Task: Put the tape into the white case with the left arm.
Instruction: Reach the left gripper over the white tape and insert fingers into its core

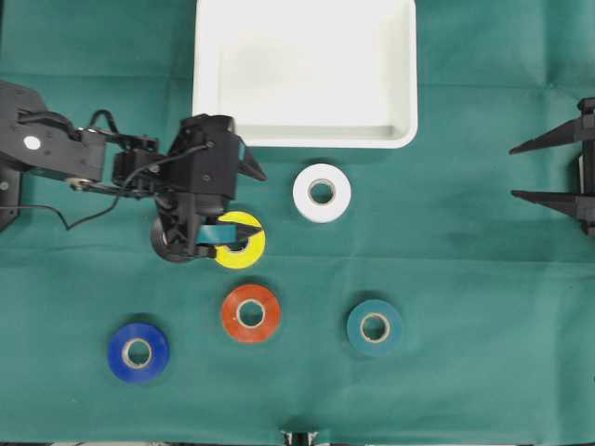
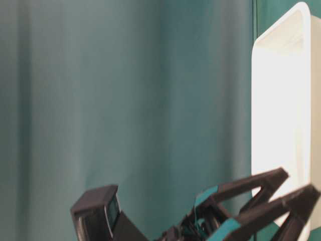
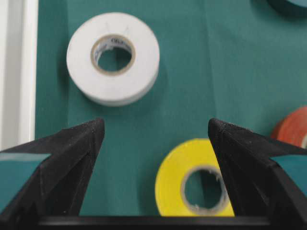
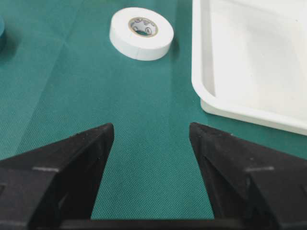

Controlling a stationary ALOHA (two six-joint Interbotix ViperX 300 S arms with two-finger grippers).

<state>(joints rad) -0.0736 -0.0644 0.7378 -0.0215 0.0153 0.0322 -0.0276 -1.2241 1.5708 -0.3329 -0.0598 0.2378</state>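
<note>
The white case (image 1: 305, 74) lies empty at the back of the green cloth. My left gripper (image 1: 260, 203) hovers open in front of the case's left corner, holding nothing. In the left wrist view the left gripper (image 3: 156, 125) has bare cloth between its tips, and the yellow tape (image 3: 172, 182) lies flat partly under the right-hand finger. The same yellow tape (image 1: 240, 240) shows half-covered by the arm from overhead. A white tape (image 1: 322, 192) lies just ahead of the gripper. My right gripper (image 1: 548, 170) stands open at the right edge, empty.
Flat on the cloth nearer the front lie a red tape (image 1: 250, 313), a blue tape (image 1: 138, 352) and a teal tape (image 1: 375, 327). The right wrist view shows the white tape (image 4: 141, 33) and the case's rim (image 4: 199, 86) beyond the right gripper (image 4: 151, 127).
</note>
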